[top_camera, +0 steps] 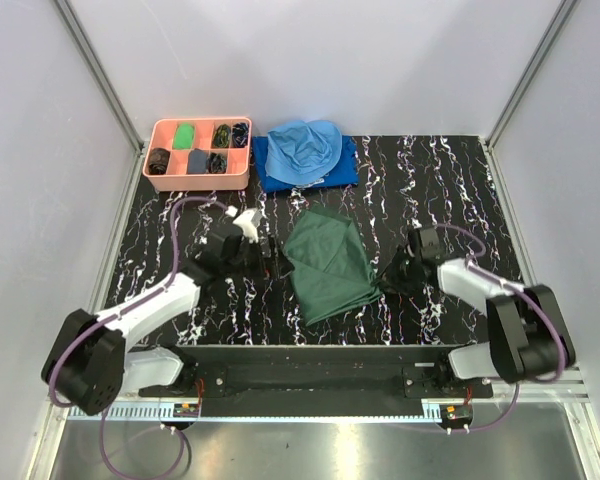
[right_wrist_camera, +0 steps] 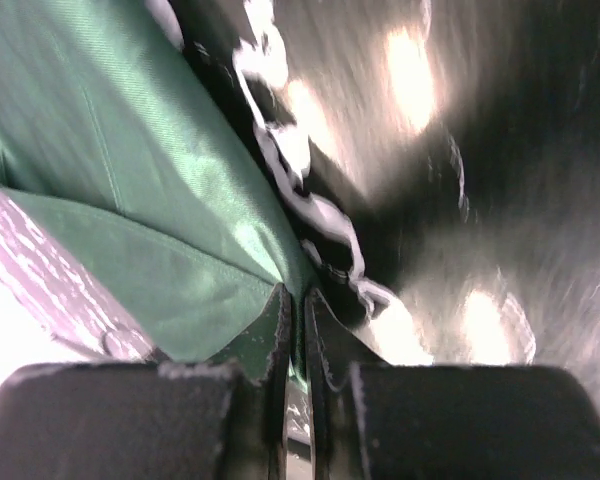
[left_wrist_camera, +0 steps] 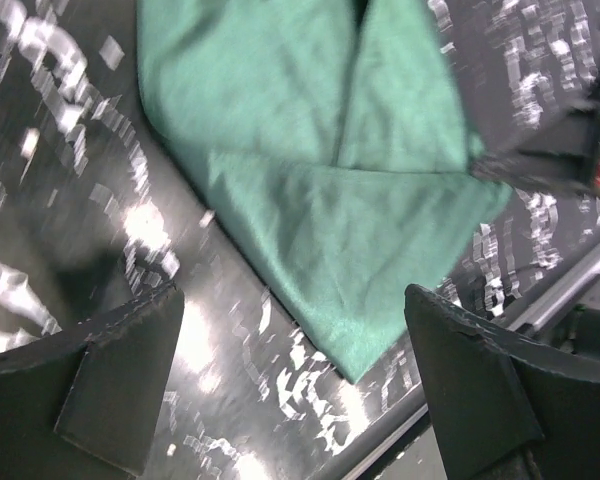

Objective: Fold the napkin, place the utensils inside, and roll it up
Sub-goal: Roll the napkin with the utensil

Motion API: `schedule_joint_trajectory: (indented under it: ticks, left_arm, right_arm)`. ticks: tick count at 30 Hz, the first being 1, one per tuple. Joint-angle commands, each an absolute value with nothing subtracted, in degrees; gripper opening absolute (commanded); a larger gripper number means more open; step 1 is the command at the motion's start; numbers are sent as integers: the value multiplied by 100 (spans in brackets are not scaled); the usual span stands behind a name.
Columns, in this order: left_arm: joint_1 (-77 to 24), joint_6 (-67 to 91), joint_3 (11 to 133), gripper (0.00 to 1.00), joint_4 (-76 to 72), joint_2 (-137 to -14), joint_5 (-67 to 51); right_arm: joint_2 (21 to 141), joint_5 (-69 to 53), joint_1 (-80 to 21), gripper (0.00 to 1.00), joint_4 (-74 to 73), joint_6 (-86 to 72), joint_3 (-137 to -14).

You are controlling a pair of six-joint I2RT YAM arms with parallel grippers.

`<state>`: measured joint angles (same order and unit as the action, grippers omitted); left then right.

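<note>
Two fingers of your right gripper stand pressed almost together, with only a thin slit between them. The green hem of the napkin runs in at their tips. It looks pinched there, though the right wrist view is blurred. From above, that grip sits on the cloth's right-hand corner, toward the near edge of the table.

From that corner the rest of the napkin lies to your left and away from you. Its long axis runs roughly from the far side to the near side, ending in a point close to the arm bases. It is already partly folded, with flaps meeting along a seam down the middle. Any fold from here probably means carrying the held corner leftward across that axis, so judge the pull against the seam.

Your left gripper is spread wide and holds nothing. It hangs just beside the napkin's left edge without touching it. The right arm is the one in contact; the left is near enough to pin the cloth if it slides.

Count what you have:
- one green napkin
- one light blue cloth heaped on one darker blue cloth at the far side
- one pink tray of compartments at the far left
- no utensils visible in any view, so you will have to find them before the placing step
</note>
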<state>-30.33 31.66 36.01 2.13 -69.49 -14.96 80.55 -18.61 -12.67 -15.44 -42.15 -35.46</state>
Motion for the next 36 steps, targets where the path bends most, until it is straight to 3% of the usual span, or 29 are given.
schedule_joint_trajectory:
  ticks: [1, 7, 18, 29, 36]
  left_arm:
    - [-2980, 3593, 2954, 94, 150, -6426, -985]
    - [-2971, 4051, 2198, 93, -315, -6178, -1229]
    - [-2971, 4316, 2029, 90, -1942, -7435, -1854]
    - [-2971, 4297, 1935, 89, -659, -6926, -879]
    - [-2971, 4834, 1459, 79, -1204, -6653, -1055]
  right_arm:
    - [7209, -943, -1967, 0, -835, -5940, -2963]
    - [6689, -98, -2749, 0, -721, -6943, -2409]
    - [7382, 1221, -4200, 0, -264, -8586, -2276]
    - [7602, 1424, -4351, 0, -202, -8894, -2338]
    - [7611, 1406, -4368, 0, -193, -8824, -2364]
